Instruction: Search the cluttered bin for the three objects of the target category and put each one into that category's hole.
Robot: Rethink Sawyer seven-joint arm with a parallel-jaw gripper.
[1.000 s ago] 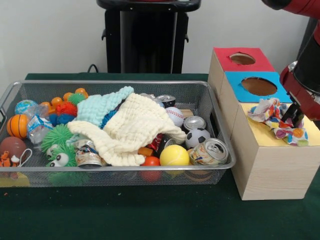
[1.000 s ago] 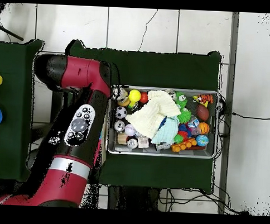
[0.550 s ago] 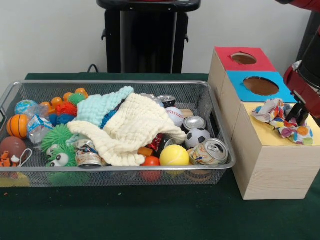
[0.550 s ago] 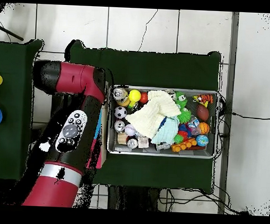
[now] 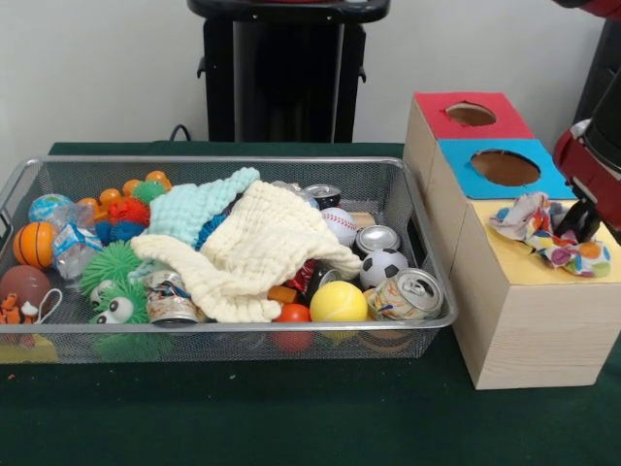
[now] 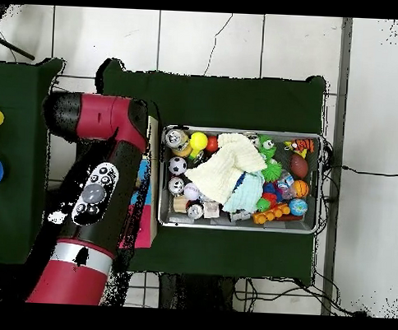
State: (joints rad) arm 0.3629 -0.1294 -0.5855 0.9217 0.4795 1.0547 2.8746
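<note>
On the green counter [image 5: 291, 417], a wire bin [image 5: 223, 335] is sitting full of balls, cans and a cream cloth [image 5: 257, 248]. Beside it, a wooden box [image 5: 514, 311] is showing red, blue and yellow tops. A patterned cloth [image 5: 543, 233] is lying on the yellow top, with the gripper [image 5: 580, 221] touching it; whether its fingers are gripping cannot be told.

A plain pale wall [image 5: 97, 68] fills the front view from nine to three o'clock, evenly lit. Against it at twelve o'clock stands a black stand [image 5: 286, 73], with a dark cable [image 5: 179, 131] looping beside it at about ten. A dark green table covering [image 5: 291, 417] spreads across six o'clock. From overhead, the floor [image 6: 240, 42] shows pale tiles with dark joints, and what may be cables [image 6: 345, 297] trail at four o'clock.
</note>
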